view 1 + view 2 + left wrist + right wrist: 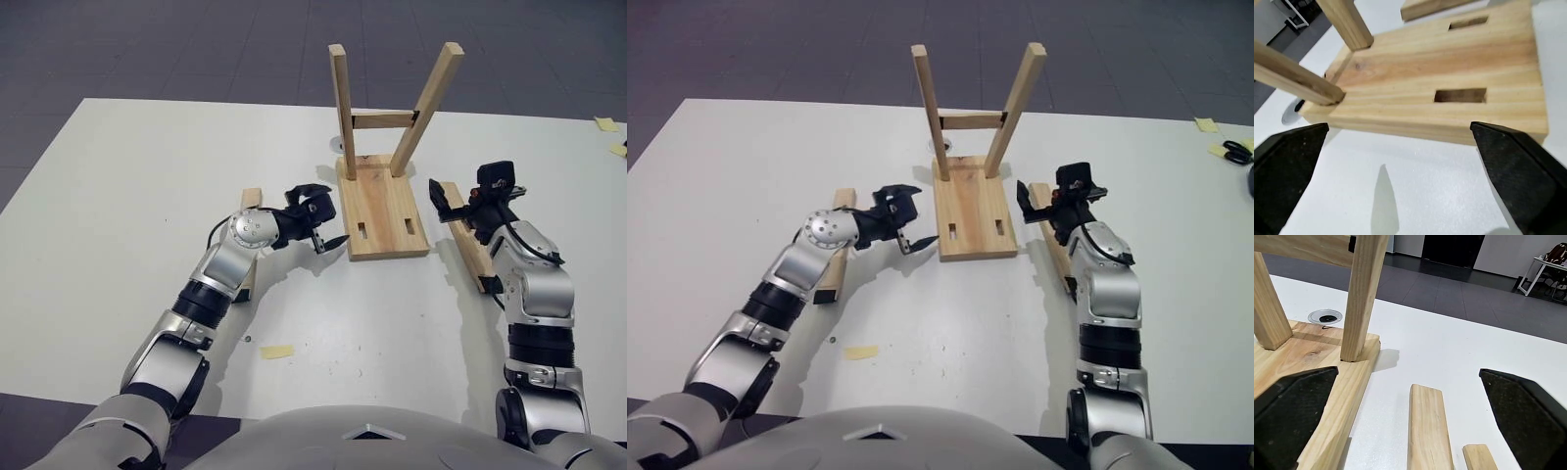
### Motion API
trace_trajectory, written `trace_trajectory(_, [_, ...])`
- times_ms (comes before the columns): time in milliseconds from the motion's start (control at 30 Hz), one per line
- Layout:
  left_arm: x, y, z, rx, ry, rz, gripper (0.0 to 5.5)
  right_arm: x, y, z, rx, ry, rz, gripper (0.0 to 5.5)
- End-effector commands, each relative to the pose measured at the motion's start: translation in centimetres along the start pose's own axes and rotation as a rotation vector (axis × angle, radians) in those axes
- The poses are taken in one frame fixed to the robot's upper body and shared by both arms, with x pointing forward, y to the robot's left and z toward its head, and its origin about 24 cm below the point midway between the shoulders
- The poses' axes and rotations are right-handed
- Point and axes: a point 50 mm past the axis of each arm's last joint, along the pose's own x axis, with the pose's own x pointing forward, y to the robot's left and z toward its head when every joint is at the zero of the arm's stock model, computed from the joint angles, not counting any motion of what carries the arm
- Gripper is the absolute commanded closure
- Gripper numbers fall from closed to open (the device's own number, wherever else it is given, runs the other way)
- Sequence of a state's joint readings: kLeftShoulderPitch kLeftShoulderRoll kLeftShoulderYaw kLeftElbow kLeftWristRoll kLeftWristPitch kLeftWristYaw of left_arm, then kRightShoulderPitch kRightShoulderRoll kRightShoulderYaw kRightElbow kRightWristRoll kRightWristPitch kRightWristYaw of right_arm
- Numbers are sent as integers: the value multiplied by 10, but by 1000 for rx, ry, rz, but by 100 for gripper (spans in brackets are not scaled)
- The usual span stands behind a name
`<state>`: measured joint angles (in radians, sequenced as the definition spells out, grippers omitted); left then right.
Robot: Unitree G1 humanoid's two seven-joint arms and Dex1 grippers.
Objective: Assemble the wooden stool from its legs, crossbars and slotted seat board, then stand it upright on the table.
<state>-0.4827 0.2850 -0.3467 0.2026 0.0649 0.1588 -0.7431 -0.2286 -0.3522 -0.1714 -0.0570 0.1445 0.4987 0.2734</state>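
The board [382, 211] is laid flat on the surface [147, 176], two legs [343, 113] fitted upward for assembly, flanked by the left pincer [325, 223] and right pincer [465, 201], both spread wide and empty, the right over a loose leg [472, 253].

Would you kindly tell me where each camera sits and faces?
Left eye: on the head, looking down over the table; both arms, left claw and right claw show.
Right eye: beside it, same scene and arms.
Left wrist: on the left arm, facing the seat board between its open fingers.
Right wrist: on the right arm, facing a loose leg between its fingers.
Both wrist views share the standing legs.
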Motion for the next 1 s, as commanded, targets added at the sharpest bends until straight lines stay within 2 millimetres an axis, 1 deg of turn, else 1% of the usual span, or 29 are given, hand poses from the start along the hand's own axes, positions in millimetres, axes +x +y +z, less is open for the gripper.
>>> trace_trajectory(33, [-21, 30, 11, -13, -31, 138, 10, -4, -18, -4, 7, -4, -32, 12])
trace_trajectory(133, [-41, 55, 9, -23, -24, 325, 10, -8, -51, -8, -11, -3, -72, 12])
trace_trajectory(167, [-47, 62, 11, -47, -43, 395, 10, -11, -62, -11, -28, 6, -81, 12])
trace_trajectory(233, [-62, 76, 15, -155, -114, 559, 10, -20, -82, -18, -51, 44, -68, 12])
trace_trajectory(300, [-72, 80, 17, -230, -166, 650, 10, -27, -95, -25, -66, 81, -33, 12])
trace_trajectory(400, [-80, 74, 11, -247, -137, 697, 10, -38, -108, -39, -91, 161, 13, 12])
trace_trajectory(467, [-81, 69, 7, -252, -117, 703, 10, -43, -112, -46, -105, 208, 44, 12])
trace_trajectory(567, [-81, 63, 4, -255, -99, 705, 10, -47, -110, -53, -108, 253, 91, 12])
trace_trajectory(733, [-76, 59, 4, -235, -84, 684, 10, -50, -107, -67, -145, 385, 101, 12])
trace_trajectory(800, [-74, 58, 4, -218, -73, 673, 10, -52, -109, -73, -112, 450, 54, 40])
trace_trajectory(867, [-74, 58, 4, -214, -68, 667, 10, -53, -109, -78, -19, 499, 26, 72])
trace_trajectory(1000, [-77, 59, 3, -203, -53, 669, 10, -62, -99, -88, 26, 637, 88, 145])
